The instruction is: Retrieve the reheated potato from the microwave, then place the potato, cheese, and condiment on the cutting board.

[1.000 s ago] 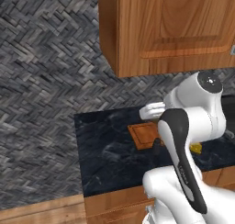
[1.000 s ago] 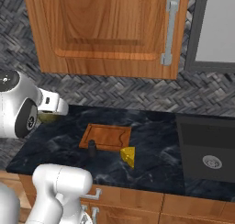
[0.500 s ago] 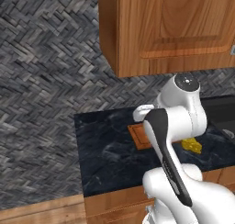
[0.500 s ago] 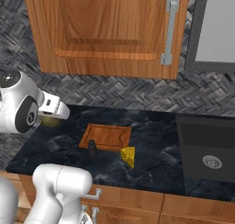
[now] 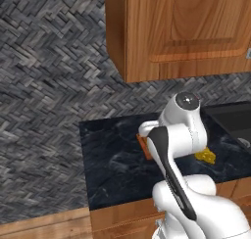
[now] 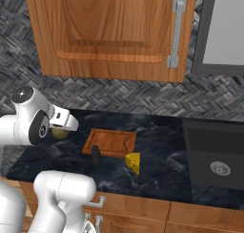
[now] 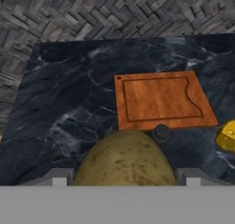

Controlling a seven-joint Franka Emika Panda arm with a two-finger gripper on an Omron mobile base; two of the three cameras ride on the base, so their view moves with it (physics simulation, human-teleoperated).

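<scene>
Gripper (image 7: pixel 125 178) is pinching the potato (image 7: pixel 125 159) above the counter (image 7: pixel 69 103), left of the cutting board (image 7: pixel 160 99). The board's long axis is running along the counter edge. Condiment bottle (image 6: pixel 95 154) is standing upright at the board's front edge, cheese wedge (image 6: pixel 134 162) lying just beside.

The left base view looks forward and down from behind the arm at the dark marbled stone counter (image 5: pixel 112 159), its near left corner and the herringbone grey tile wall beside it. The right base view faces that counter (image 6: pixel 162 160) from the other side, taking in the flat orange-brown wooden cutting board (image 6: pixel 110 142) at its middle. The hand view hangs close above the counter, looking down on that board (image 7: pixel 160 100) from its left
</scene>
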